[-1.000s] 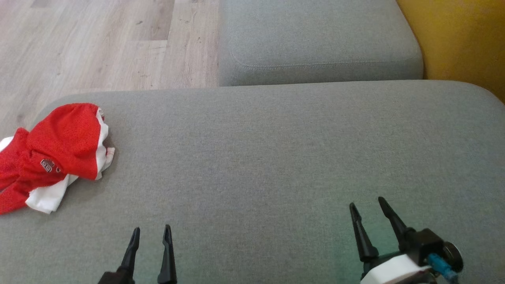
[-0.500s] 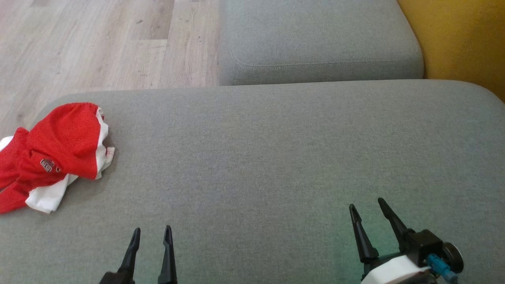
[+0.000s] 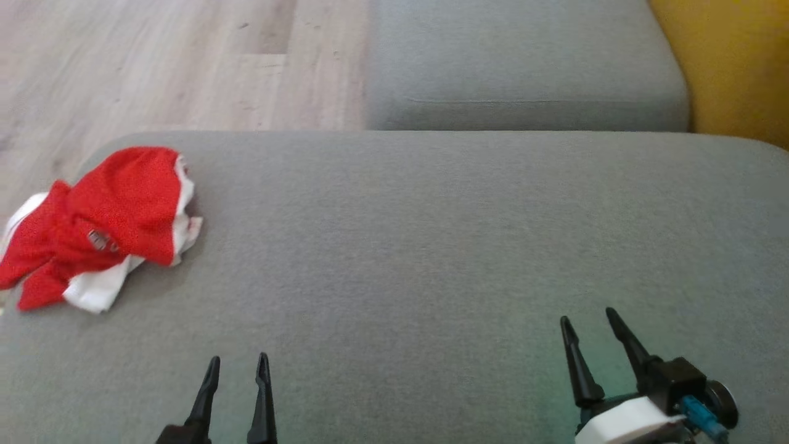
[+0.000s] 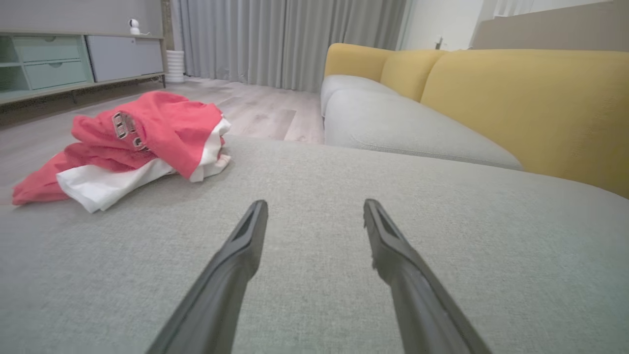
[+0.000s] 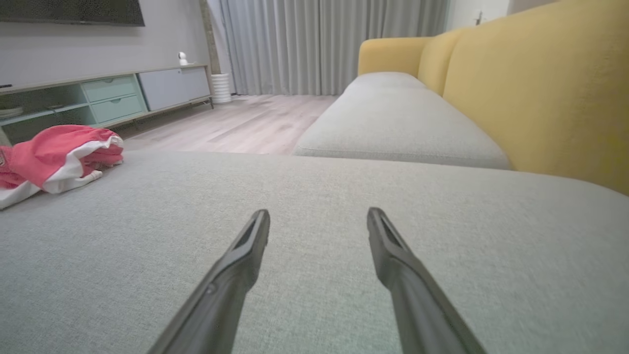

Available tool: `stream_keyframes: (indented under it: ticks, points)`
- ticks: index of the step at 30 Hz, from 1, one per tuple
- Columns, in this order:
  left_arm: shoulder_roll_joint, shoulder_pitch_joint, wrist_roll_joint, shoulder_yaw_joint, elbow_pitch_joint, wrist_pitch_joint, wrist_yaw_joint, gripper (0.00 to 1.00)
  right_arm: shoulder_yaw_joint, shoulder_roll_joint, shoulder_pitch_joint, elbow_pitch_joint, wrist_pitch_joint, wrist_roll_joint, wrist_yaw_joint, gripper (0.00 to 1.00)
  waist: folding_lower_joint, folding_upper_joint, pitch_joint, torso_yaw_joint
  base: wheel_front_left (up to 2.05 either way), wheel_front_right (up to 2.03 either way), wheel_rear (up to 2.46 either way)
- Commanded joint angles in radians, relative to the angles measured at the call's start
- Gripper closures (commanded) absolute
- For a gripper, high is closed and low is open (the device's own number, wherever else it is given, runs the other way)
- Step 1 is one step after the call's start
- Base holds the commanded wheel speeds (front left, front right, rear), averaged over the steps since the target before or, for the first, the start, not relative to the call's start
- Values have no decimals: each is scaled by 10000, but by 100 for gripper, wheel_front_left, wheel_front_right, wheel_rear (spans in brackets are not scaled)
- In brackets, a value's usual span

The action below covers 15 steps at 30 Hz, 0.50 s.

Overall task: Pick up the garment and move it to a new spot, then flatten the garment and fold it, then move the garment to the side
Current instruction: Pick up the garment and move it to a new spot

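The left gripper (image 3: 238, 357) and right gripper (image 3: 587, 316) both stand wide and empty at the near edge of the grey seat cushion (image 3: 431, 246). I judge this a ready stance, since nothing is picked up yet. Both sets of fingers point forward and lie low, perhaps grazing the fabric. The crumpled red-and-white garment (image 3: 105, 222) lies at the cushion's far left corner, well apart from both.

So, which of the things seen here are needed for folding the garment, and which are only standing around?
For the job: red and white garment, grey seat cushion under it, left gripper and right gripper, both open.
Just there: far grey cushion, yellow backrest, sideboard, curtains, wooden floor.
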State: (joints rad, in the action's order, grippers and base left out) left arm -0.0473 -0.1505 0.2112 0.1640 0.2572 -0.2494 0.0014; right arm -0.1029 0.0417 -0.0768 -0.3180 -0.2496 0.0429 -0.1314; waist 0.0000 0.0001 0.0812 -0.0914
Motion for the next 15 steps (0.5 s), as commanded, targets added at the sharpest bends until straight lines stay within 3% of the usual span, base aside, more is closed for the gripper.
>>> stream_keyframes:
  ticks: [1,9,15]
  points:
    - [-31,487,-62,-266,-260,-124,86,0,-149,85,226,340,-122,-25,7,0,0,-1,-22,-474,0,0,0]
    - [-120,567,-123,-514,-352,-124,108,0,-289,85,334,383,-122,160,7,0,0,-1,-63,-2141,0,0,0]
    - [-141,585,-131,-587,-423,-124,94,0,-431,85,429,376,-122,249,7,0,0,-1,-118,-2936,0,0,0]
